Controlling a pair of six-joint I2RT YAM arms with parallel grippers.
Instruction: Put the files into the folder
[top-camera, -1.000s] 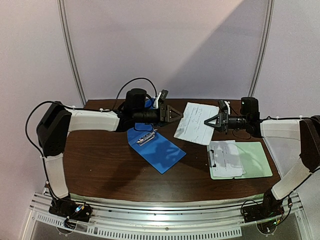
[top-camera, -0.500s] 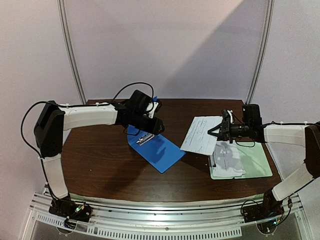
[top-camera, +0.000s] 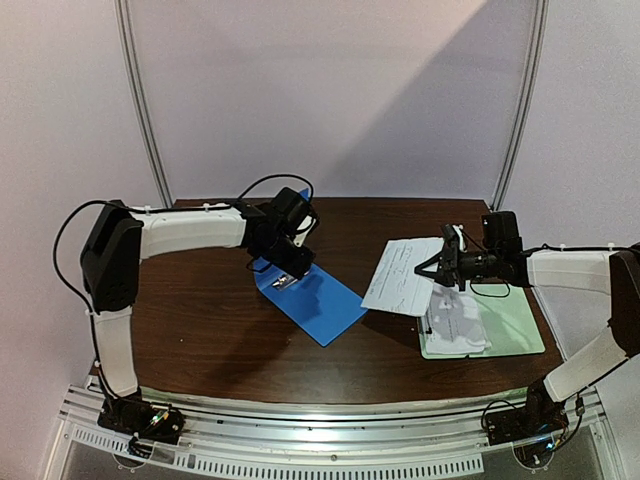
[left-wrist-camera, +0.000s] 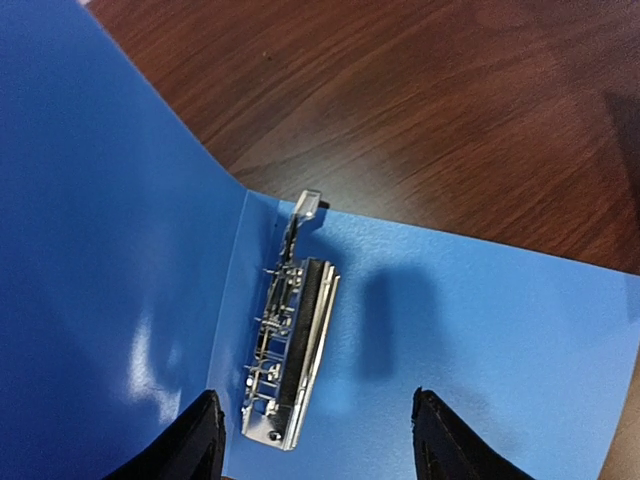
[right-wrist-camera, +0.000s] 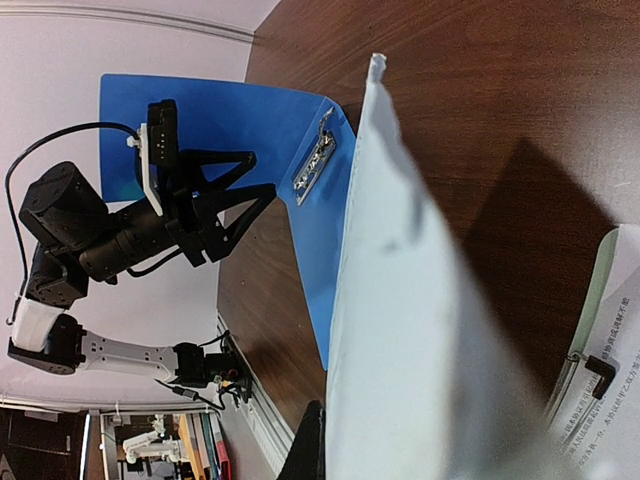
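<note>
The lifted sheet (top-camera: 400, 277) is hanging in the air between the folder and the clipboard, tilted, with its far right edge clamped in the right pincer (top-camera: 440, 268), whose fingers are pressing together on the paper. Faint lines of print are running across it, too small to read. Whether its lower edge is touching the desk cannot be told.

The second sheet (top-camera: 455, 325) is lying flat on the pale green clipboard (top-camera: 515, 320) at the right of the desk, just beside and partly under the lifted one in the top view. Its print is showing as small dense characters in the right wrist view, but none of them is coming out legibly.

The blue folder (top-camera: 320, 300) is lying open left of centre, set at an angle, with its back panel flat on the wood and its cover standing up on the far left side. The metal clip (left-wrist-camera: 290, 350) is sitting inside, just beside the hinge, with its small lever sticking up at the far end. No brand or label is showing on the folder.

The left pincer (left-wrist-camera: 315, 425) is hovering over the clip, pointing down, its fingers standing apart and gripping nothing.

The dark wooden desk (top-camera: 200, 330) is carrying everything.
</note>
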